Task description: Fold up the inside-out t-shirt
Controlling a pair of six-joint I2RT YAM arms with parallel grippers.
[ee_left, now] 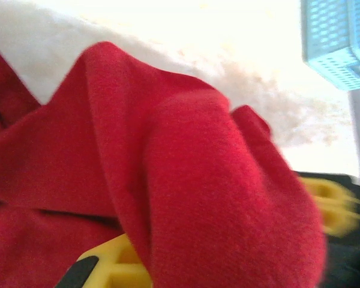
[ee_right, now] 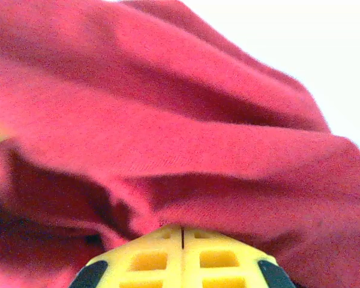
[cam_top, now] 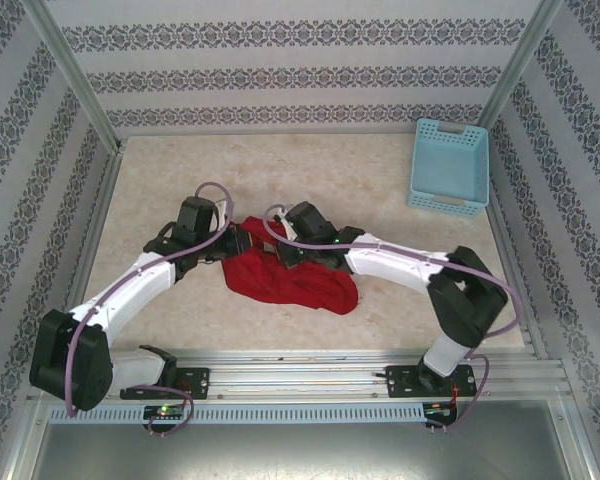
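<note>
right gripper (ee_right: 182,233) has its fingers clamped together on a fold of the inside-out t-shirt (cam_top: 298,284), which lies bunched between both grippers. left gripper (cam_top: 238,241) is draped in cloth — it is clamped on the shirt too. the shirt looks soft, light and floppy — probably best pinched at hem corners.

White links (cam_top: 130,285), black joints (cam_top: 70,365), lilac cables (cam_top: 212,186), yellow jaws.

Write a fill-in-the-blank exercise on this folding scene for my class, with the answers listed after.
The shirt is ___ in colour. The basket stands at the table's far ___ corner. The shirt lies crumpled, not yet ___. The right end effector's fingers are ___ in colour.
Missing words: red; right; folded; yellow.
</note>
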